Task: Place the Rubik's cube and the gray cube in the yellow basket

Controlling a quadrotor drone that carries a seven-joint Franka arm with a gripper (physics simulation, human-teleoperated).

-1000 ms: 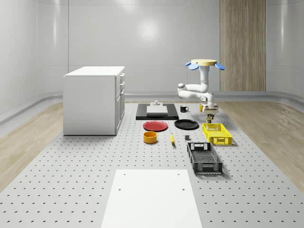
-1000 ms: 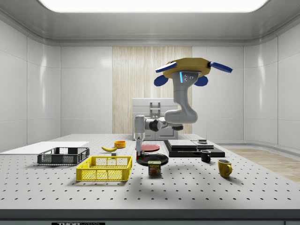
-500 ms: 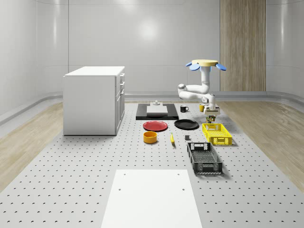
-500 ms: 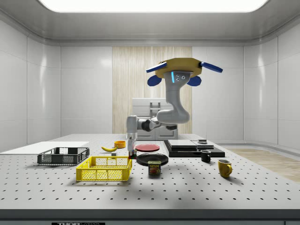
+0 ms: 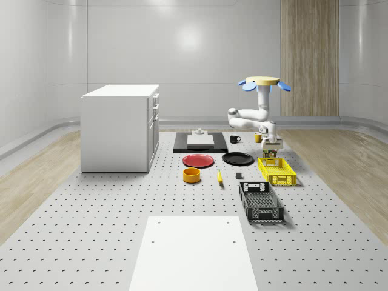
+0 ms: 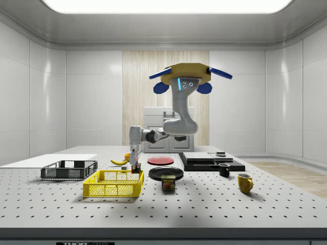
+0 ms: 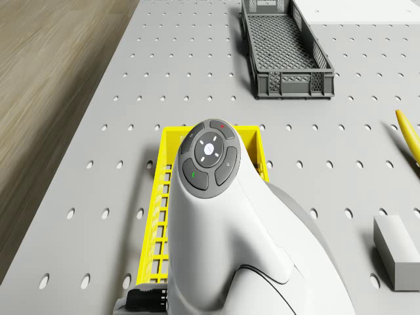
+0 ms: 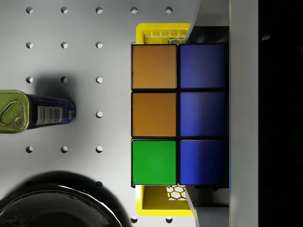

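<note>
1. We see the drone (image 6: 181, 77) hovering above the surface (image 6: 204, 204), near the black plate (image 6: 166, 172) and close to the yellow basket (image 6: 113, 184).
2. The arm reaches down, and the claw (image 6: 135, 164) hangs over the basket's end nearest the plate, clenched on the Rubik's cube (image 8: 177, 114).
3. The gray cube (image 7: 398, 251) lies on the surface, apart from the basket.
4. A can (image 8: 35, 112) lies beside the plate.
</note>
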